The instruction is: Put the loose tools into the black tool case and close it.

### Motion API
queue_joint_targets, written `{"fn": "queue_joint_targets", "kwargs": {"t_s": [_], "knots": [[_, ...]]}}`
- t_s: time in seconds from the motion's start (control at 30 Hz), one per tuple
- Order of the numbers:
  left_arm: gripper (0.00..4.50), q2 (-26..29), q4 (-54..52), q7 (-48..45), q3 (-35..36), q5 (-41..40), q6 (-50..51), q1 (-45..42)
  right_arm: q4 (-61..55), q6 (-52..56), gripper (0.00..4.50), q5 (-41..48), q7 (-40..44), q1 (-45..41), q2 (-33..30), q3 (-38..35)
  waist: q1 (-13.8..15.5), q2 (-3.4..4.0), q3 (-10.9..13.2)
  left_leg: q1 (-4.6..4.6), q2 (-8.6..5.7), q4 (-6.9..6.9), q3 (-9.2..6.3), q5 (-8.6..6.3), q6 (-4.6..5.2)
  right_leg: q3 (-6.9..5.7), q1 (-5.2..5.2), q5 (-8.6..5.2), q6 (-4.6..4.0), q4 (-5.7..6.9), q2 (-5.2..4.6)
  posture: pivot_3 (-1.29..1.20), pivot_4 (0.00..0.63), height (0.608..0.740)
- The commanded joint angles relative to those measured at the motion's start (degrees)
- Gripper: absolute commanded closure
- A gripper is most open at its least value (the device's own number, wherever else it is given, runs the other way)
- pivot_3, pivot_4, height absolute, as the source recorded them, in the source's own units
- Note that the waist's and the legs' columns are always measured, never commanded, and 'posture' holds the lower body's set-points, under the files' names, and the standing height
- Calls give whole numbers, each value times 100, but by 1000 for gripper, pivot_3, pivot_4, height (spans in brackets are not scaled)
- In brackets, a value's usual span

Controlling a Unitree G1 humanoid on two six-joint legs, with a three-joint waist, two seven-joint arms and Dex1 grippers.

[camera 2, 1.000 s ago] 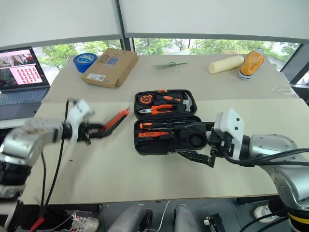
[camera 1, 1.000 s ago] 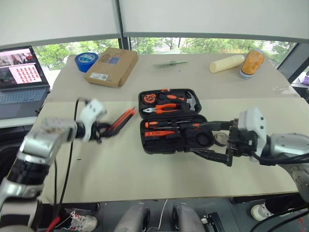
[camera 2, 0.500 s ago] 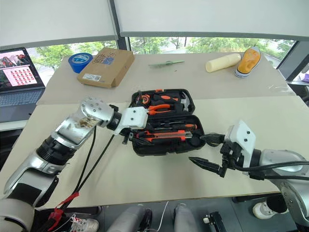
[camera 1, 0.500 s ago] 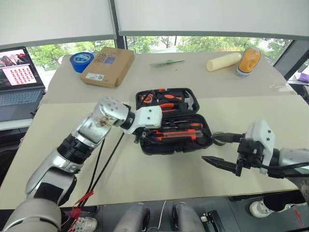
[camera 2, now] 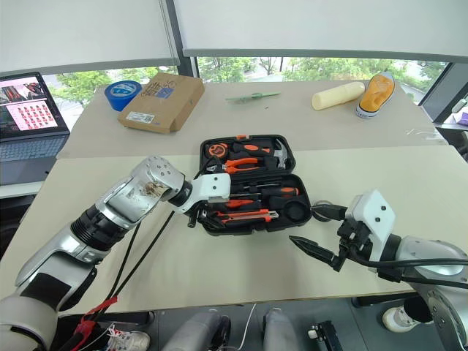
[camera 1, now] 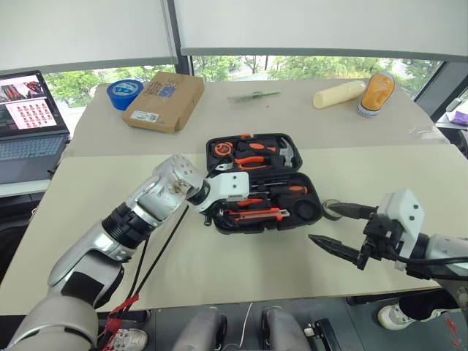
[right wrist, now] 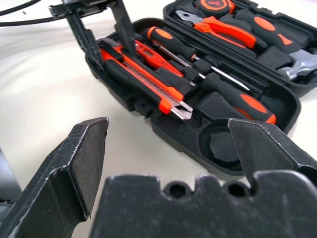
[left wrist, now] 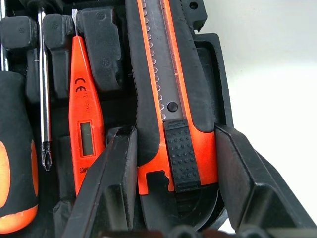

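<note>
The black tool case (camera 1: 316, 216) lies open mid-table. In its near half are two black-and-orange screwdrivers (right wrist: 237, 98) (right wrist: 168, 41) and the slim orange screwdriver (left wrist: 83, 124). The orange-and-black utility knife (camera 1: 256, 214) lies along the near slot, and my left gripper (camera 1: 214, 212) is shut on its handle end (left wrist: 171, 163). My right gripper (camera 1: 324, 222) hangs open just right of the case, nothing between its fingers. The small dark tape ring (camera 1: 329, 208) sits on the table by its upper finger. The round recess (right wrist: 223, 146) in the case is empty.
The lid half holds pliers (camera 1: 252, 161), a hammer and a round tape measure. At the back stand a cardboard box (camera 1: 162, 100), a blue tape roll (camera 1: 126, 93), a cream cylinder (camera 1: 340, 93) and an orange bottle (camera 1: 378, 93). A laptop (camera 1: 29, 124) is far left.
My left arm swung right from the table's left side to the case, bringing the utility knife down into the near slot. My right gripper drew back to the right, off the case.
</note>
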Motion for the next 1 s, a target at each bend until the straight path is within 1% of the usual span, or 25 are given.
{"fn": "queue_joint_targets", "kwargs": {"t_s": [0.03,0.07,0.2,0.23,0.37,0.43,0.47,0.57,0.6,0.63,0.7,0.73,0.77,0.8,1.0], "knots": [[2245,-150,-27,29,24,0,-28,-46,-140,-107,0,38,-60,-65,21,-109,20,0,0,0,0,1,0,0,0,0,1,0,0,0,0,0,150,735],[1726,-167,-16,34,59,-19,2,-59,-141,-110,0,33,-61,-65,24,-96,31,0,0,0,0,4,0,0,0,0,1,0,0,0,0,0,150,735],[302,-311,-28,76,393,-257,127,-132,-138,-118,0,20,-67,-81,34,-51,50,0,0,-2,0,9,0,-1,0,0,0,0,0,1,0,0,150,735],[120,-313,-88,32,539,-388,244,-172,-136,-122,0,13,-70,-87,39,-34,53,0,0,-2,0,9,0,-1,0,0,-1,0,0,1,0,0,150,735],[120,-182,-255,-39,1079,-793,383,-262,-99,-157,0,-25,-59,-101,59,23,53,0,0,-6,1,21,0,-1,1,-1,-2,0,0,7,0,0,150,735],[642,-135,-260,-25,1212,-893,273,-169,-66,-181,0,-52,-48,-118,69,57,51,0,0,-6,2,22,0,-1,0,0,-3,0,0,8,-1,0,150,735],[823,-105,-261,-46,1215,-920,214,-113,-53,-192,0,-63,-44,-124,72,71,51,0,0,-5,2,22,0,-2,0,0,-2,0,0,9,-6,0,150,735],[2095,-39,-217,-64,1089,-843,-65,104,-12,-230,0,-103,-27,-146,67,123,56,0,0,-3,1,23,0,-2,0,-1,0,0,0,9,-5,0,150,735],[2375,-26,-209,-67,1042,-810,-143,161,-1,-241,0,-114,-18,-150,60,136,58,0,0,-3,0,24,0,-1,0,-1,1,0,0,9,-5,0,150,735],[2832,-26,-210,-67,1010,-793,-166,202,9,-246,0,-121,-8,-158,52,143,58,0,0,-3,0,25,0,-1,0,-2,2,0,0,9,-4,0,150,735],[3587,-48,-197,-57,957,-753,-230,253,34,-244,0,-123,16,-186,31,138,63,0,0,-6,0,29,0,-1,0,-1,2,0,0,9,-4,0,150,735],[3890,-59,-167,-21,901,-675,-352,280,43,-245,0,-127,30,-193,21,132,66,0,0,-6,-1,30,0,-2,0,-1,1,0,0,10,-4,0,150,735],[4342,-64,-133,9,838,-597,-497,303,49,-245,0,-132,42,-196,14,128,66,0,0,-8,0,31,-1,-1,0,-2,1,0,0,10,-4,0,150,735],[4441,-63,-112,30,797,-547,-599,321,48,-244,0,-139,50,-195,13,126,66,0,0,-7,0,32,0,-2,0,-1,1,0,0,10,-5,0,150,735],[4441,-2,-33,-51,340,-150,-966,413,44,-252,0,-186,50,-202,33,170,61,0,0,-6,1,31,0,-3,2,0,2,0,0,9,-9,0,150,735]]}}
